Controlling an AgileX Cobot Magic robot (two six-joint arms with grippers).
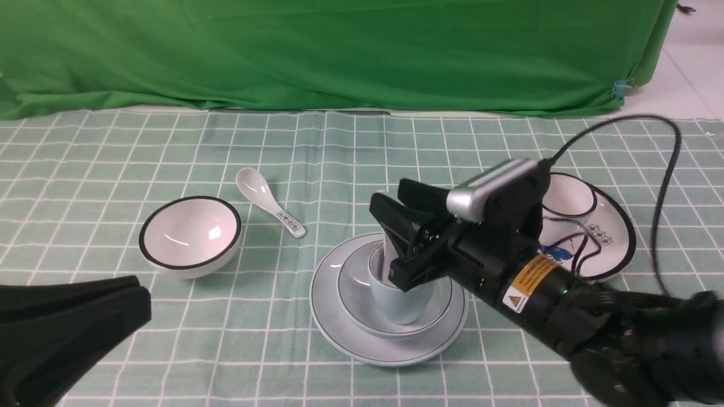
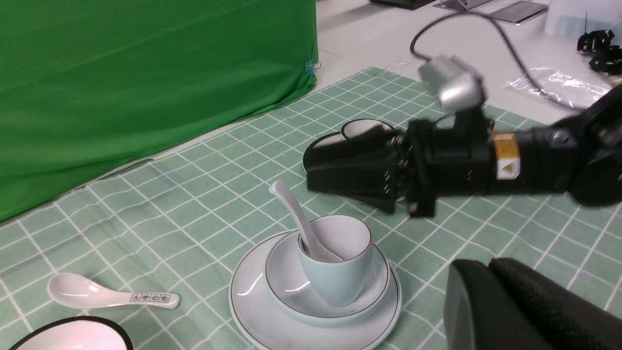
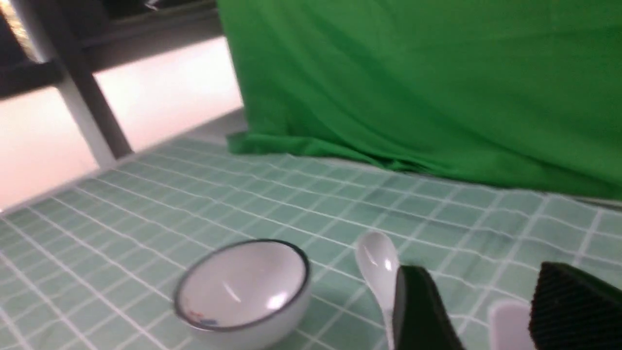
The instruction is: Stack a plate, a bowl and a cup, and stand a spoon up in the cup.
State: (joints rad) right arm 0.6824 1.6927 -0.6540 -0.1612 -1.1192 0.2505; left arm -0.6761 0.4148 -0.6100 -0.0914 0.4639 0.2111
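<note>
spoon mostly hidden behind right pincer

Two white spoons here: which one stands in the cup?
The plain spoon, handle sticking up out of the cup; the printed-handle spoon lies flat on the cloth near the black-rimmed bowl.

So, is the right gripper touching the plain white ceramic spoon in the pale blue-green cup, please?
Apart: the left wrist view shows tablecloth between the right gripper and the spoon.
</note>
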